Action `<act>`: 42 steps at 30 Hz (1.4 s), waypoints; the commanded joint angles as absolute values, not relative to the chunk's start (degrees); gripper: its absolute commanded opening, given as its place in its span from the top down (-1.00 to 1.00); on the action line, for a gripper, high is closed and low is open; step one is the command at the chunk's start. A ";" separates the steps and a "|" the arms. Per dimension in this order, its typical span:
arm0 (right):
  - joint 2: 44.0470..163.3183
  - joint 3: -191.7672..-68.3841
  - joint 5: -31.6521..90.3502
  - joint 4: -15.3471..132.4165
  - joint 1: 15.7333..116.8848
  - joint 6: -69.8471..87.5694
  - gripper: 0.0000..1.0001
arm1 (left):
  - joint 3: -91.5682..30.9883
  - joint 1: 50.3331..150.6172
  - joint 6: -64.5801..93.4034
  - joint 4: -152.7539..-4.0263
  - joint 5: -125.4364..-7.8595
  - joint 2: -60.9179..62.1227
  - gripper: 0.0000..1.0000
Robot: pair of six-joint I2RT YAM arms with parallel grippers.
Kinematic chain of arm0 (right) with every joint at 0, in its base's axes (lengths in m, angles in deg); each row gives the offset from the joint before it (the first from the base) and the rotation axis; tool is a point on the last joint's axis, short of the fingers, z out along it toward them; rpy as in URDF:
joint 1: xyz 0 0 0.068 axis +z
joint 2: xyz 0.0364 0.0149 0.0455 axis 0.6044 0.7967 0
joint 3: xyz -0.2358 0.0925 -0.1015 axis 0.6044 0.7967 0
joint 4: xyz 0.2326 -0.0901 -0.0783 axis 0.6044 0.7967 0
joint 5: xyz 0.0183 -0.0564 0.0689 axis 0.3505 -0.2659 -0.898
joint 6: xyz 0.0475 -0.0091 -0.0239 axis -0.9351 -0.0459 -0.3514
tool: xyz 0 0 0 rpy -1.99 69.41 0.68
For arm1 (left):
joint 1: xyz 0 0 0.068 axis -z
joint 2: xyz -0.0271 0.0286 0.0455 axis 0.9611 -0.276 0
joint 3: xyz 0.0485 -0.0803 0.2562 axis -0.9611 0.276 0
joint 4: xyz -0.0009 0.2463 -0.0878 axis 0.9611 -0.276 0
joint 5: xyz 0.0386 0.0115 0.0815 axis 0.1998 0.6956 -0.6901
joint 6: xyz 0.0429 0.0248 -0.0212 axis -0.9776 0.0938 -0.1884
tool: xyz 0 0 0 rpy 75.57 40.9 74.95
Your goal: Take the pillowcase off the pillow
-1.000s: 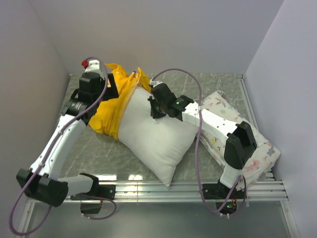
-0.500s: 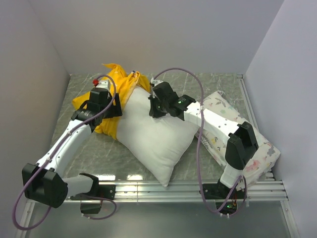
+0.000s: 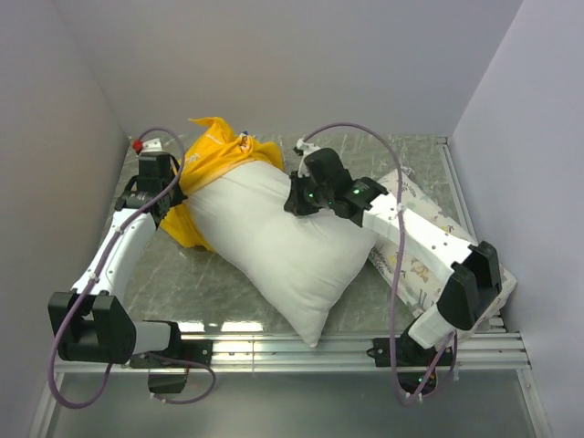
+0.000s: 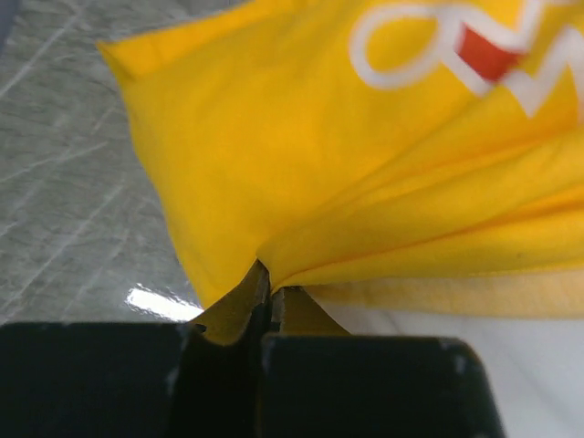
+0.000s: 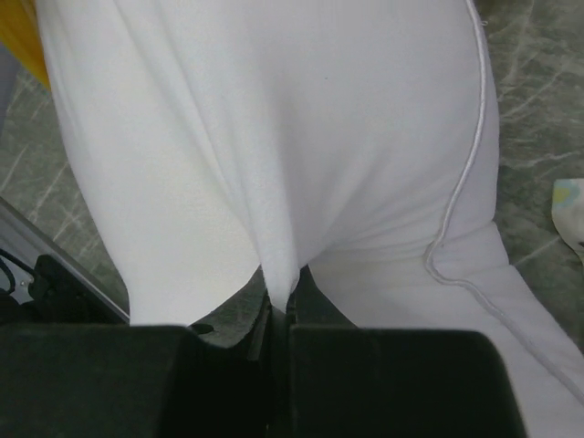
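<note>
Matt cloth pillowcase (image 3: 215,151), glossy marbled table (image 3: 187,278)

right fingers (image 5: 278,315): clamped on pillow (image 5: 301,137) fold | pillowcase (image 5: 23,36): yellow sliver, top-left corner

Top view: bright, even, diffuse overhead light; sharp throughout; walls pale, no hot spots. Soft shadow beneath near edge of pillow (image 3: 274,246). Two white glare patches on table (image 3: 205,283) by front rail.
Left wrist view: pillowcase (image 4: 274,164) strongly saturated; white print at upper right blurred; small glare spot on table at lower left; left gripper (image 4: 265,283) near-black, detail lost.
Right wrist view: dimmer; grey shading in pillow folds; seam piping crisp; right gripper (image 5: 278,292) underexposed, soft at frame bottom.
</note>
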State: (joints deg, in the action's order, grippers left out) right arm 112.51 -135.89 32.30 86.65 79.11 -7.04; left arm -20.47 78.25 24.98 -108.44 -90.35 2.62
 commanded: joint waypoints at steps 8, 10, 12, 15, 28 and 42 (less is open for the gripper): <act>101.97 -129.86 28.91 82.38 73.21 -8.58 1.00 | -27.20 66.15 24.80 -102.82 -96.72 -2.47 0.99; 102.40 -129.24 28.72 81.67 74.53 -8.49 1.00 | -27.47 66.24 25.68 -102.47 -93.55 -3.79 0.99; 103.81 -128.89 29.96 81.84 77.08 -7.80 1.00 | -26.59 66.33 26.12 -100.89 -90.92 -3.71 0.99; 106.79 -131.34 35.92 84.91 80.32 -5.61 0.92 | -26.32 66.68 26.04 -100.71 -88.89 -3.45 0.99; 113.54 -145.14 61.50 85.89 99.91 8.99 -0.75 | -24.74 68.96 26.04 -100.45 -85.99 -2.04 0.99; 146.96 -166.24 75.38 93.01 107.94 15.94 -1.00 | -25.18 69.32 26.39 -100.62 -83.79 -1.86 0.99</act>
State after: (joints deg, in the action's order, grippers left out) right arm 144.53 -162.64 67.64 88.94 109.30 15.86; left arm -24.58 69.35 26.30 -103.61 -84.01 -4.37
